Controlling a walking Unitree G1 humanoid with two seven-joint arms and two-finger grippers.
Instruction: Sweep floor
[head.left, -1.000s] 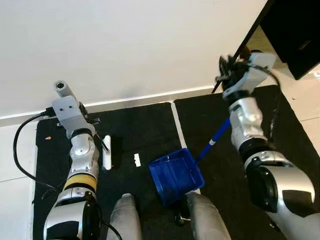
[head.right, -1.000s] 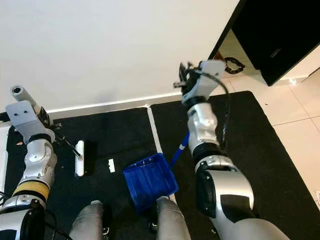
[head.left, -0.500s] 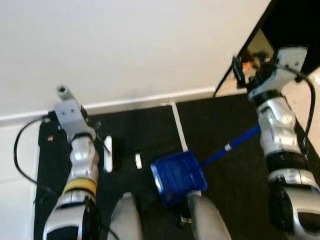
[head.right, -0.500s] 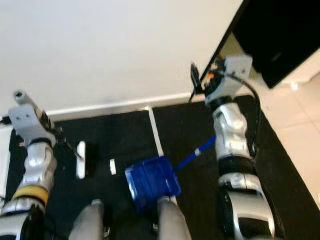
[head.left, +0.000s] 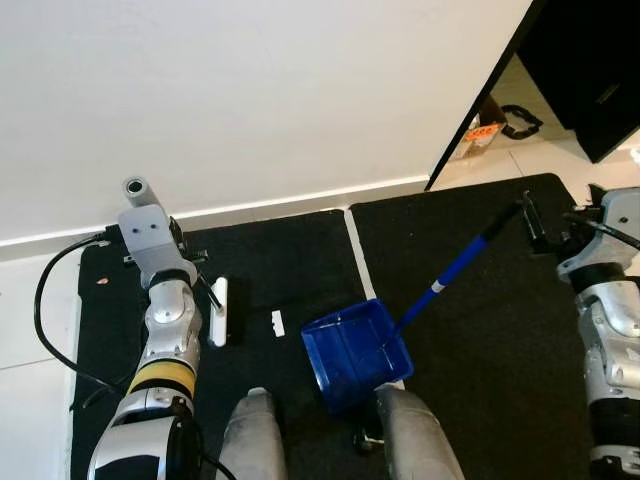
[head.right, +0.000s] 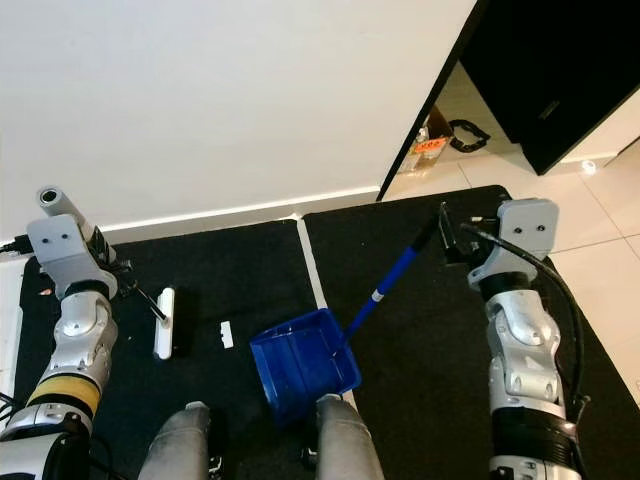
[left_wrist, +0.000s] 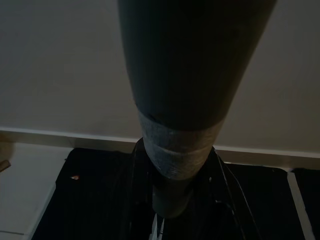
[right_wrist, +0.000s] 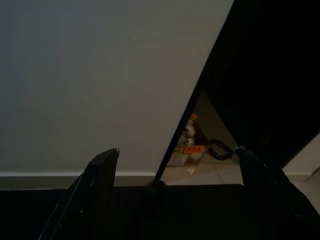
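**Brush and dustpan: sweeping position**

The brush (head.left: 217, 311) rests on the black mat (head.left: 290, 250), its handle gripped in the left gripper (head.left: 190, 272) jaws. Draw it steadily across the white scrap (head.left: 276, 321) toward the blue dustpan (head.left: 355, 352). The right gripper (head.left: 540, 228) jaws stand apart, beside the pan's handle tip.

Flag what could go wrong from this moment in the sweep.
1. The right gripper is open, its fingers apart beside the dustpan handle's top end; unheld, the long handle might topple.
2. The dustpan sits tight against the robot's feet, so a step may kick it.
3. The left gripper holds the broom left of the white scrap; a hard stroke might push the scrap past the pan.
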